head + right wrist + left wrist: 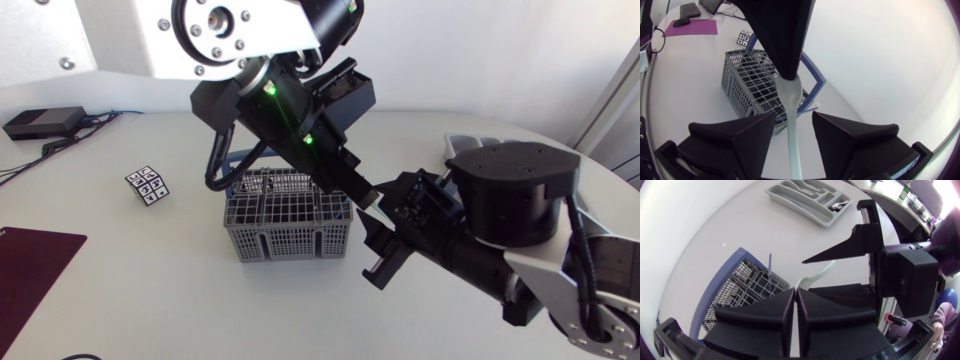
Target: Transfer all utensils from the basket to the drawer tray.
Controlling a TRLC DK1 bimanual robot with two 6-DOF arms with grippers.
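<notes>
At inspection, my left gripper (796, 314) had its fingers pressed together on the broad end of a white utensil (792, 100), pinching it out past the right side of the basket (290, 240). The utensil's long axis ran from those fingertips straight down into the gap between the fingers of my right gripper (793, 132), roughly in line with them. The right fingers stood spread, one on each side of the handle. I saw a gap on both sides, narrower on one, so I recorded no grip there. I judged a handover to be in hand: the right gripper was the nearer free tool and needed only to close across the handle. The drawer tray (795, 209) lay well apart from the basket, on its far side in the left wrist view, with some utensils already in its compartments. A blue utensil (769, 265) stood upright in the basket. A marker cube (148, 185) beside the basket carried black-and-white patterns; I found no legible writing anywhere.
</notes>
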